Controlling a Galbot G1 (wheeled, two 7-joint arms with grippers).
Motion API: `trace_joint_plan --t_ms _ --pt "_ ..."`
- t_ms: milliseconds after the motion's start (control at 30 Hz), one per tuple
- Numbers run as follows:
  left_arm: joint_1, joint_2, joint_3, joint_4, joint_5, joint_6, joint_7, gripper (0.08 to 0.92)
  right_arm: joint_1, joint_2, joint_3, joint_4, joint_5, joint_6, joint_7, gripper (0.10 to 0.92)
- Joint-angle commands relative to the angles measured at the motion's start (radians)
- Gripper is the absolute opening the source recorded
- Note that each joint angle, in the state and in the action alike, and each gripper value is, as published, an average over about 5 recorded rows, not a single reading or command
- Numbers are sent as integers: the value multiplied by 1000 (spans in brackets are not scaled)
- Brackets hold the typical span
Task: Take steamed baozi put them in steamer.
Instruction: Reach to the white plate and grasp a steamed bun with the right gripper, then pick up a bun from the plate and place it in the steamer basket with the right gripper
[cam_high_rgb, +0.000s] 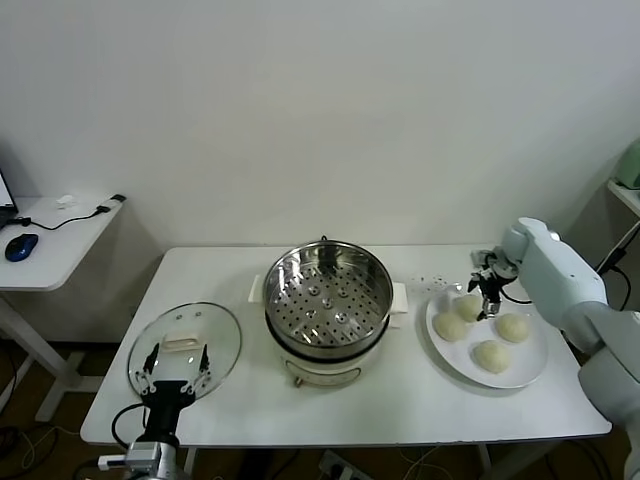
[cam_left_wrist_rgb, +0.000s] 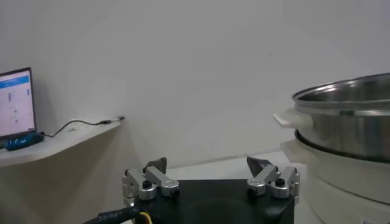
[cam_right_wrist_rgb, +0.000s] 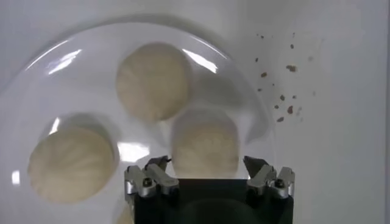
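baozi (cam_right_wrist_rgb: 204, 143) between right gripper (cam_right_wrist_rgb: 207, 164) fingers (apart, ungripped) | plate (cam_high_rgb: 535, 362) near table edge | left gripper (cam_left_wrist_rgb: 210, 173) released

The right gripper (cam_right_wrist_rgb: 205, 163) covers the near edge of one baozi (cam_right_wrist_rgb: 204, 145)

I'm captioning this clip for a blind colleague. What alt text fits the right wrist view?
The right gripper hangs over a white plate, its fingers astride one steamed baozi. Three more buns lie on the plate, and dark specks dot the white table beside it.
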Motion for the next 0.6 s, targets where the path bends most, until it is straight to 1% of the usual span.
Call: trace_joint_plan --t_ms 33,233,600 --pt "-2 1 -1 2 2 1 0 823 8 20 6 -37 -19 4 -8 717" --pt "1 1 -1 4 7 -2 0 823 8 26 17 -51 -35 7 -6 656" --pt "9 0 -1 4 8 -6 0 823 5 27 32 -49 -39 12 -5 591"
